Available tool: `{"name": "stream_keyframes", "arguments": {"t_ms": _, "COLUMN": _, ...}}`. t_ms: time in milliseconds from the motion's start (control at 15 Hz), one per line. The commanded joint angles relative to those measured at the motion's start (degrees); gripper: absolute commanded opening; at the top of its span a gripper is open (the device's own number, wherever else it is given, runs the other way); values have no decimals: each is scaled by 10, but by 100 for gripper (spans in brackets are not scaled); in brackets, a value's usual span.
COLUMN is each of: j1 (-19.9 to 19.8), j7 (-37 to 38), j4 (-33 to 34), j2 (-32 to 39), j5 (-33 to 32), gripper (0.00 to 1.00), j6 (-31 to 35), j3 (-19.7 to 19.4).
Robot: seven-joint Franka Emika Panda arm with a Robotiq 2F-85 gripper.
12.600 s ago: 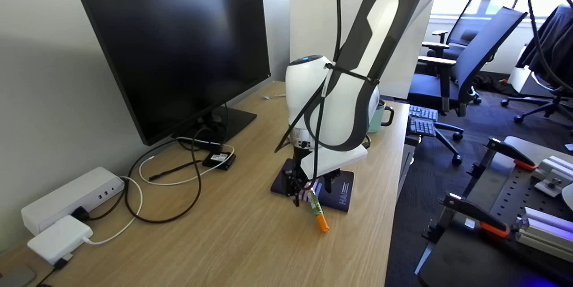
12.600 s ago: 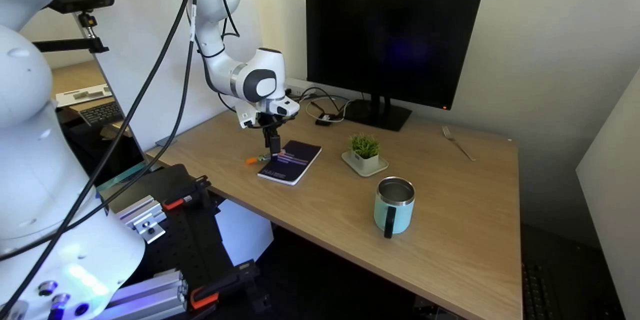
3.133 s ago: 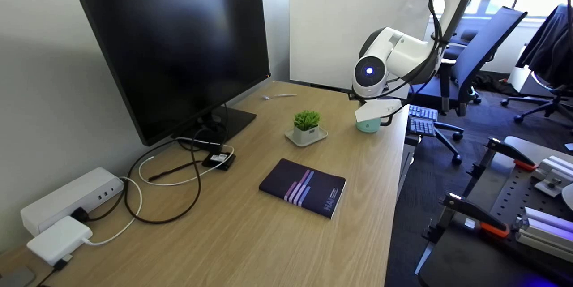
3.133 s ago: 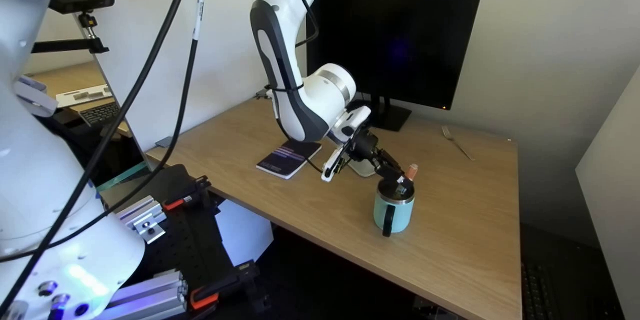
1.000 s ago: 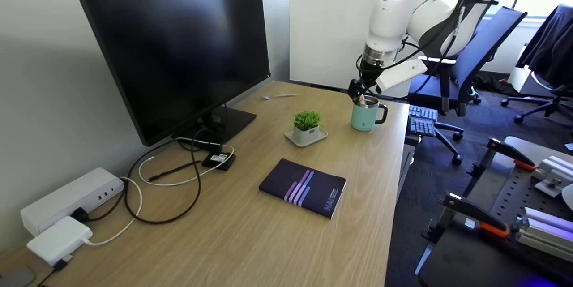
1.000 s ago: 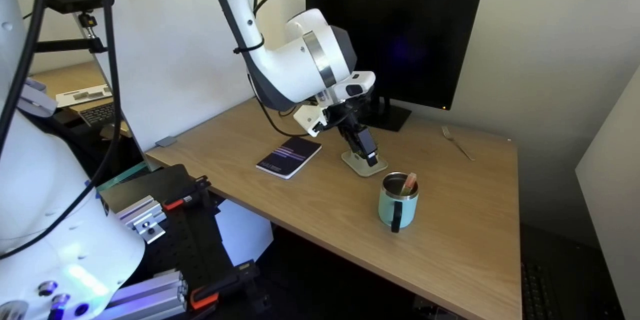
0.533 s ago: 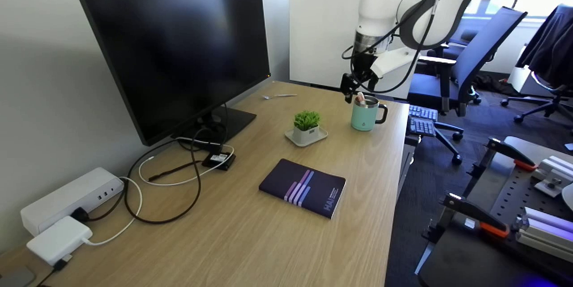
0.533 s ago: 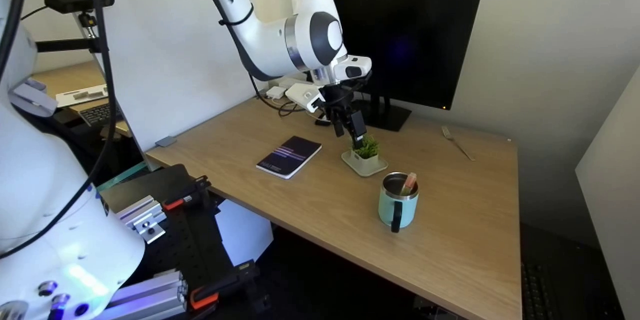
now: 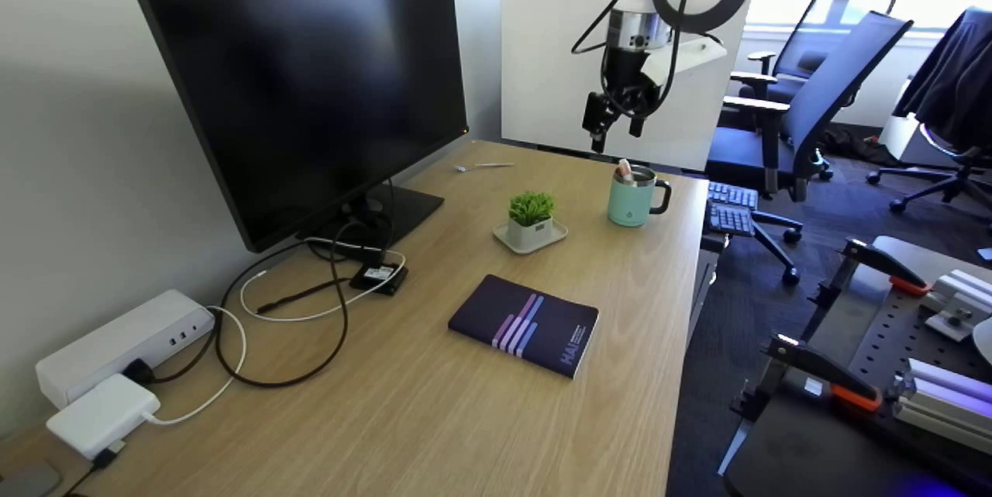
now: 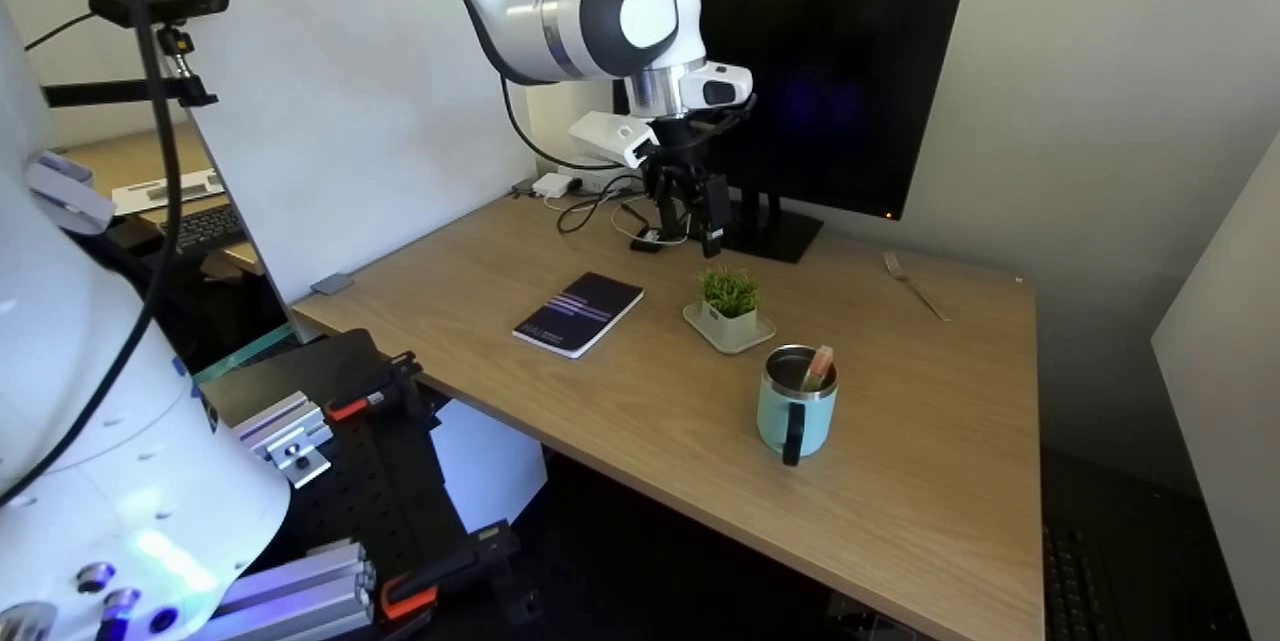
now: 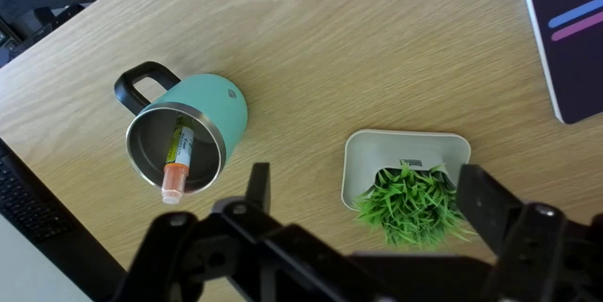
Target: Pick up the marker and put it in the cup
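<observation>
The green-and-white labelled marker (image 11: 179, 149) is resting inside the black-handled turquoise metal mug (image 11: 221, 104). It is leaning at a slant: its translucent orange end (image 10: 820, 362) is poking out above the opening, toward the right side in an exterior view, while its lower end is hiding in the shadowed interior. The mug is standing upright on the pale wood-grained counter (image 11: 306, 57), its handle (image 10: 794, 433) pointing toward the near side in an exterior view.

The black two-fingered robot hand (image 11: 365, 186) is hanging above the counter, well apart from the mug, and its fingers (image 11: 258, 189) are standing spread wide. In the wrist view, a small grassy green plant (image 11: 414, 212) is showing between them, its off-white pot (image 10: 735, 325) standing on a rounded off-white tray (image 11: 360, 144).

In an exterior view, a pink-and-blue-striped navy notebook (image 10: 578, 314) is lying to the left of the plant, a silver metal fork (image 10: 917, 289) is lying on the far right, and a black flat-screen monitor (image 10: 830, 101) is standing at the far side. In an exterior view, a white box-shaped power strip (image 9: 116, 338) is lying at the near left.
</observation>
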Motion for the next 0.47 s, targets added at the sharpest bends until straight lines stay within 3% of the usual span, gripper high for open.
{"name": "stream_keyframes", "arguments": {"t_ms": 0, "j1": 12, "j7": -77, "j4": 4, "j2": -22, "j5": 70, "gripper": 100, "j6": -51, "j3": -13}}
{"name": "stream_keyframes", "arguments": {"t_ms": 67, "j1": 25, "j7": -48, "j4": 1, "j2": -12, "j5": 50, "gripper": 100, "j6": -22, "j3": -26}}
{"name": "stream_keyframes", "arguments": {"t_ms": 400, "j1": 24, "j7": -65, "j4": 2, "j2": -18, "j5": 63, "gripper": 100, "j6": -37, "j3": -25}}
